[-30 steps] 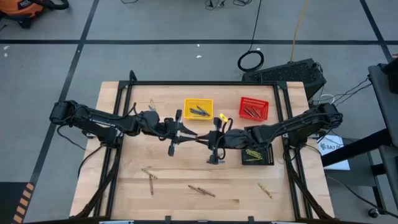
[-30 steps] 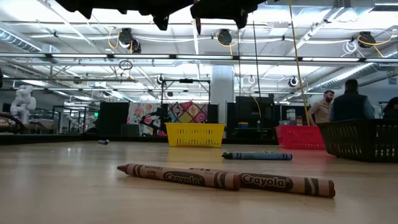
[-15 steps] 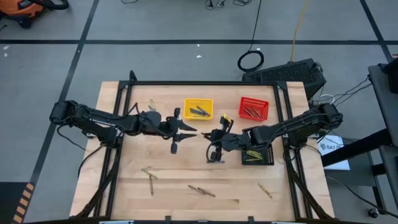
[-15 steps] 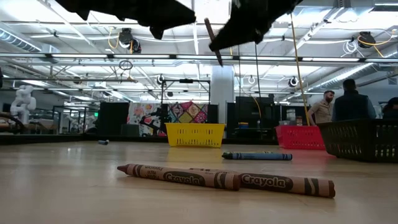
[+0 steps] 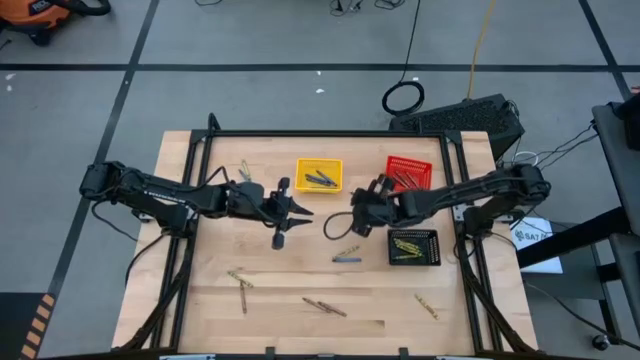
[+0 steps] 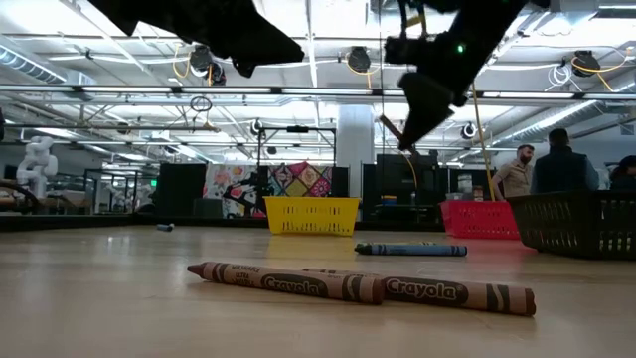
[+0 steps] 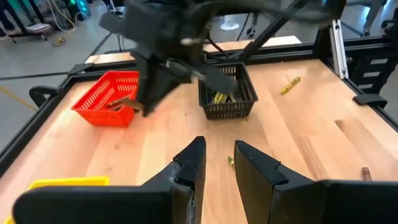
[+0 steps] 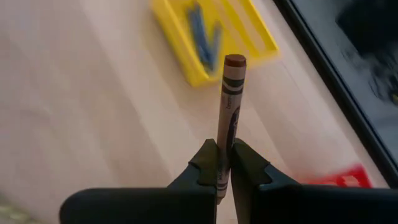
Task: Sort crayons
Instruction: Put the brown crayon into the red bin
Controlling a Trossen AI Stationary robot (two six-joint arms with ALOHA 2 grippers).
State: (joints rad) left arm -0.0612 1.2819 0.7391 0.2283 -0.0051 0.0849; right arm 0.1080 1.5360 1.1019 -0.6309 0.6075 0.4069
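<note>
We have right gripper (image 8: 224, 163) clenched on brown crayon (image 8: 229, 112), held by its lower end so tip sticks clear for dropping. It hangs above table between yellow basket (image 5: 319, 175) and red basket (image 5: 408, 172) (browns go in red, we judge). Left gripper (image 7: 216, 162) empty, fingers apart, waiting mid-table. Other crayons lie loose on table (image 5: 200, 290).

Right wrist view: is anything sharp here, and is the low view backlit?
Right wrist view: the brown crayon clamped in the right tool is sharp; the yellow basket and table behind are smeared. Low view: both arms are black silhouettes against bright ceiling lights, while the near crayons are crisp.
</note>
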